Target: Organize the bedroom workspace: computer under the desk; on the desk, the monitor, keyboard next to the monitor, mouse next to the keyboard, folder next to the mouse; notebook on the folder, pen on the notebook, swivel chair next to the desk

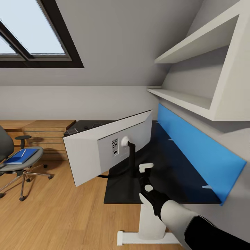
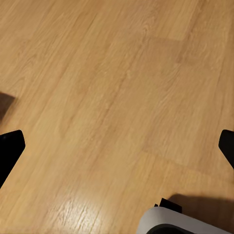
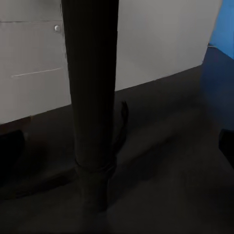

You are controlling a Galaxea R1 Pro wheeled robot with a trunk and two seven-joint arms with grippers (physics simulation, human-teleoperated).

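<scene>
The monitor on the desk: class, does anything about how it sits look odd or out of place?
Yes. The monitor stands on the desk with its pale back facing the room and its screen turned away from the blue wall panel, tilted askew. The right tool sits by its dark stand.

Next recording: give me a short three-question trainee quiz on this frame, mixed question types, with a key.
1. True or false: the monitor stands on the desk with its back toward the camera.
2. Where does the folder lie? A) on the desk B) on the swivel chair C) on the floor
3. Fill in: the right gripper is close to the monitor's ____.

Key: 1 true; 2 B; 3 stand.
</scene>
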